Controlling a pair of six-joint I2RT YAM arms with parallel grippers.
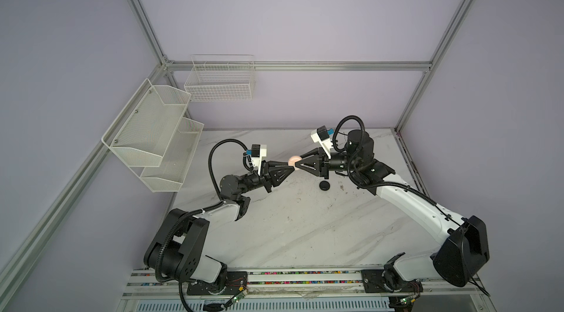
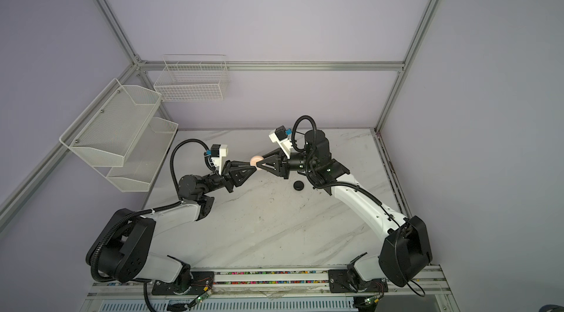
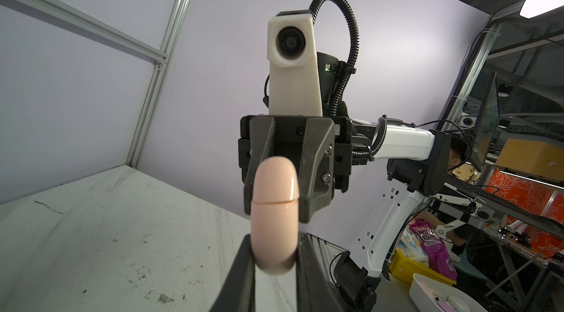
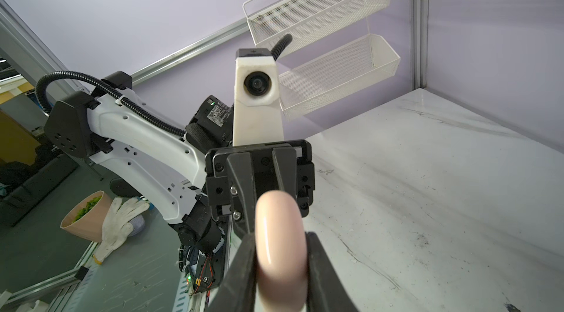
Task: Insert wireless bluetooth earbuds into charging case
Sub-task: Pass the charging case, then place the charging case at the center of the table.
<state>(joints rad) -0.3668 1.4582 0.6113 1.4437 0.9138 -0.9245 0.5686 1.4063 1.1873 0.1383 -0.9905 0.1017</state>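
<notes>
My left claw (image 3: 274, 252) is clenched on the pink charging case (image 3: 274, 203), held up over the far middle of the table (image 1: 305, 228). My right claw (image 4: 280, 252) apparently grips it too. A black case (image 1: 324, 185) lies to the right.

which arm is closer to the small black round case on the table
Right. The right gripper hangs close by the small black round case; the left gripper is farther, past the pale pink round case.

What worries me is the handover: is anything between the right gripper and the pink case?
Nothing visible. The left gripper holds the pink case in the air, and the right gripper flanks it directly with both fingers; whether they touch it is unclear.
</notes>
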